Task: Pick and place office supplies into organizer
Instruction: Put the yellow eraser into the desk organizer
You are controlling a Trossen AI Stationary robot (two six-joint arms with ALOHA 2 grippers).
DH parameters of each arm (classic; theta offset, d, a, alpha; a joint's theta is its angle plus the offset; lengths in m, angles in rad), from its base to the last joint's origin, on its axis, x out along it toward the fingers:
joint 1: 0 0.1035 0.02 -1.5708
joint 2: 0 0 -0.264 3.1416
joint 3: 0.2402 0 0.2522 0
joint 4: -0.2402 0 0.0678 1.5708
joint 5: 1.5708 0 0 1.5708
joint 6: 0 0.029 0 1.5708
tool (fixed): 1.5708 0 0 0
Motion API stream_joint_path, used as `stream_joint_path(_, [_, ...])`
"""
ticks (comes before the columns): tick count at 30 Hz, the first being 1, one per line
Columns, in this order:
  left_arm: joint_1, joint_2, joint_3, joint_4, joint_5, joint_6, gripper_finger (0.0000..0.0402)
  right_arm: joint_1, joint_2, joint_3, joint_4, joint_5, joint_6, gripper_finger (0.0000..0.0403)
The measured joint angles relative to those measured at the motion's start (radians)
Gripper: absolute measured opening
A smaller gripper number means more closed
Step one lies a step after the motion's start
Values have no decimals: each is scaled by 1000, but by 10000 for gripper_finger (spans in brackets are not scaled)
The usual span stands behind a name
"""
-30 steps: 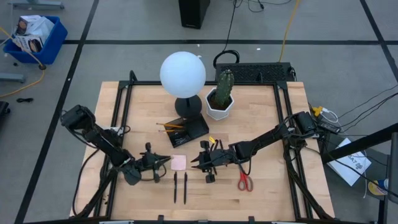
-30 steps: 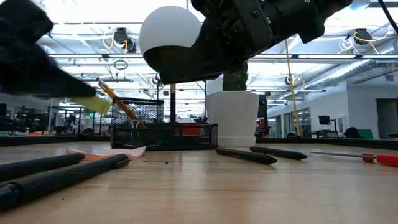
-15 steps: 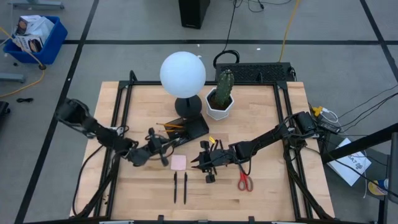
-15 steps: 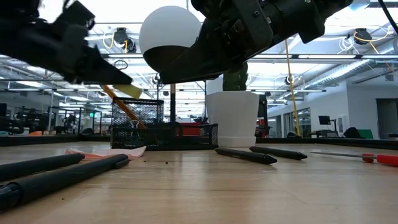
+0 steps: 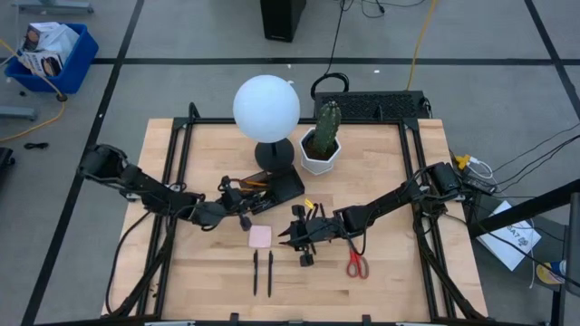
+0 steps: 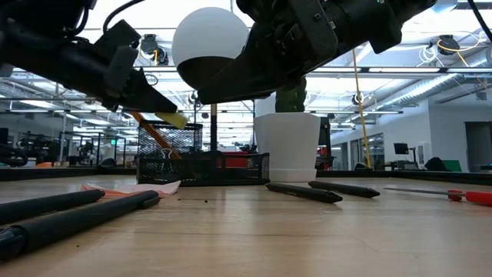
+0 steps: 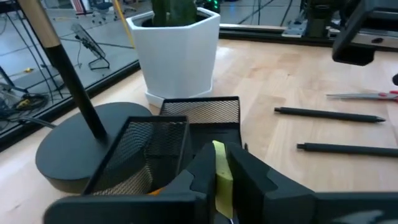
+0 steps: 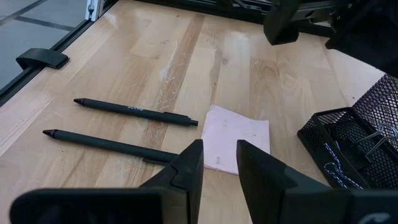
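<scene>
I've got the left claw (image 7: 221, 171) pinching a small yellow piece (image 7: 221, 174) right over the organizer (image 7: 186, 121), so it can fall straight into the mesh tray. My right claw (image 8: 217, 165) hangs slightly spread and empty above the pink sticky pad (image 8: 236, 144), beside the two black pens (image 8: 124, 127). Scissors (image 5: 357, 264) wait on the bench (image 5: 381, 272).

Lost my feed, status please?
Left gripper shut on thin yellow sticky note, above black mesh organizer. Right gripper waiting over pink sticky-note pad. Nothing blocking.
</scene>
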Motion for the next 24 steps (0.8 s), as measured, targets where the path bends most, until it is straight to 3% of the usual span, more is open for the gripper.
stream_joint_path(9, [0,0,0,0,3,2,15,0,0,0,0,0,0,89])
stream_joint_path(17, [0,0,0,0,1,-6,60,0,2,0,1,0,0,89])
stream_joint_path(24, [0,0,0,0,-2,-12,50,0,3,0,1,0,0,89])
